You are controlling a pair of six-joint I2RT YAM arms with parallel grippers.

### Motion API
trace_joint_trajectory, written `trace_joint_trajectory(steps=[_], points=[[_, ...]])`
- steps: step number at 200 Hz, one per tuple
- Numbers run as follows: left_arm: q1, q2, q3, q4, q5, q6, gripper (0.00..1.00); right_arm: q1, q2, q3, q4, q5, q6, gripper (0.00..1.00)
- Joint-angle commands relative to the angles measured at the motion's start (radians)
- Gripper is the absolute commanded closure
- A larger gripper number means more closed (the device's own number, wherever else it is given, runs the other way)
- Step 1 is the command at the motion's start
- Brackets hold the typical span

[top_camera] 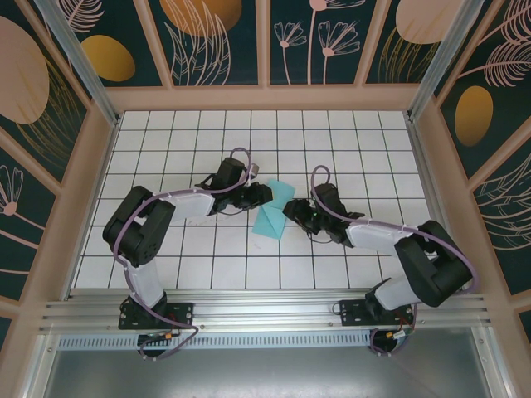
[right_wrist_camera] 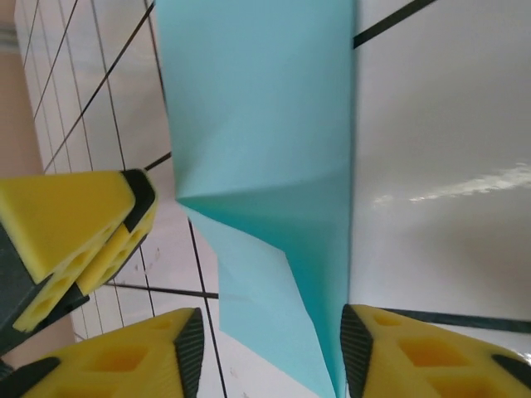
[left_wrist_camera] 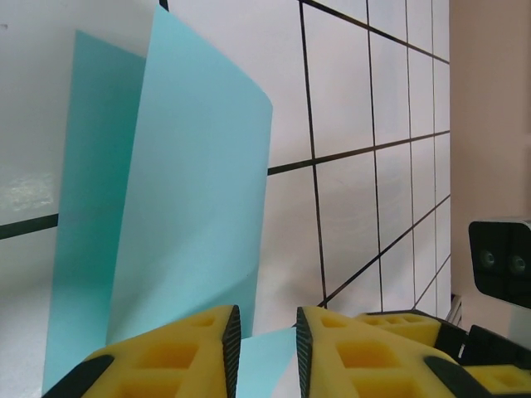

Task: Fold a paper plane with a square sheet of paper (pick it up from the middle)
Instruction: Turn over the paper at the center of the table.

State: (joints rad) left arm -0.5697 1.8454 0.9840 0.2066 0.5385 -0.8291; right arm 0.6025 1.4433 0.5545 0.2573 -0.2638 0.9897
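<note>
left gripper (left_wrist_camera: 265,336) barely parted, right gripper (right_wrist_camera: 270,332) wider; these 2 straddle 1 folded cyan sheet (top_camera: 272,220), unclamped.

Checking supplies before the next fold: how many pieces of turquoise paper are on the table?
1. The folded paper lies on the middle of the table, between the left arm and right arm. Another sheet under it could be hidden.

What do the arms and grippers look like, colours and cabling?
The left arm and right arm have white links, black joint housings and a lilac cable along each. The left gripper and right gripper carry yellow fingers with cut-out pockets and black inner pads.
</note>
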Motion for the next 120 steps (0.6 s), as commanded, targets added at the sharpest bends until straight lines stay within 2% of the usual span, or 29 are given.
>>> trace_joint_trajectory(steps=[1,120], points=[[0.001,-0.005,0.004,-0.032,0.01,0.032,0.73,-0.003,0.045,0.016,0.059,-0.049,-0.019,0.47],[0.001,0.084,0.041,-0.026,0.035,0.041,0.76,-0.003,0.187,0.074,0.074,-0.081,-0.033,0.52]])
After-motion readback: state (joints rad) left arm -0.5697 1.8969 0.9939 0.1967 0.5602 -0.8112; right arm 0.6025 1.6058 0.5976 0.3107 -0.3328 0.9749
